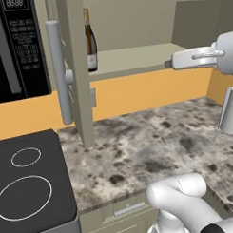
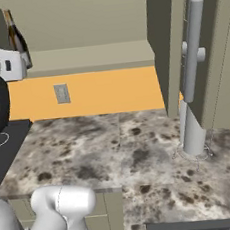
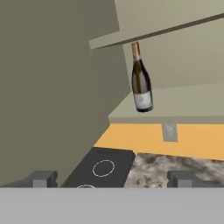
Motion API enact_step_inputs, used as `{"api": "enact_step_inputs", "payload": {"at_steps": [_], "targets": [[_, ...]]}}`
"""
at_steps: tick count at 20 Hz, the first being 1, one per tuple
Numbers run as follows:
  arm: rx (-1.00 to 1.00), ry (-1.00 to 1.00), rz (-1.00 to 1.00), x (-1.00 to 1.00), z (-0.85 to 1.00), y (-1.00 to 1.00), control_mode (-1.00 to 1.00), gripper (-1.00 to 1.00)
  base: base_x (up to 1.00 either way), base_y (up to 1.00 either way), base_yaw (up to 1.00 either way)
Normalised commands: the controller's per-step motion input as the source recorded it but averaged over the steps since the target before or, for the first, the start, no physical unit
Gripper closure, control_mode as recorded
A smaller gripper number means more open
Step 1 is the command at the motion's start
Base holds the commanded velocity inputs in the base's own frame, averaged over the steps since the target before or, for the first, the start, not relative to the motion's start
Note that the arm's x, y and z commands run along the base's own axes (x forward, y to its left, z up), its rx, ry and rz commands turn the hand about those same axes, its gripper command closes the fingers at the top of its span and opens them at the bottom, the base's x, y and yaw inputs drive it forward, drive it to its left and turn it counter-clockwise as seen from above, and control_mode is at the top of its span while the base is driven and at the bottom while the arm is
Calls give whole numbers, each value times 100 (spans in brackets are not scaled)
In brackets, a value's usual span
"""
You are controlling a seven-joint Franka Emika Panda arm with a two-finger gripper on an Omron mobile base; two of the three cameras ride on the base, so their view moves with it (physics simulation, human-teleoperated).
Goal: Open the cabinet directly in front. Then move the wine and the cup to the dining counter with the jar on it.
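Hand view | cabinet (image 1: 78, 67) doors swung wide, so shelf is reachable | wine (image 3: 141, 81) upright at shelf's left end | gripper (image 3: 111, 178) spread wide, empty, facing bottle for a grab

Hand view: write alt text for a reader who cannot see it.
A wine bottle stands upright on the lower shelf of the open cabinet, ahead of the open tool. Below are an orange wall with an outlet, a black cooktop and a mottled stone worktop.
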Motion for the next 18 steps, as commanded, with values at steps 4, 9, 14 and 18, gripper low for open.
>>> {"api": "enact_step_inputs", "payload": {"at_steps": [4,9,14,18], "targets": [[0,0,0,72,0,0,-100,-100,0,0,0],[0,-1,0,57,0,0,-100,-100,0,0,0],[0,-6,2,36,1,3,-100,-100,0,0,0],[0,-11,4,19,16,12,-100,-100,0,0,0]]}}
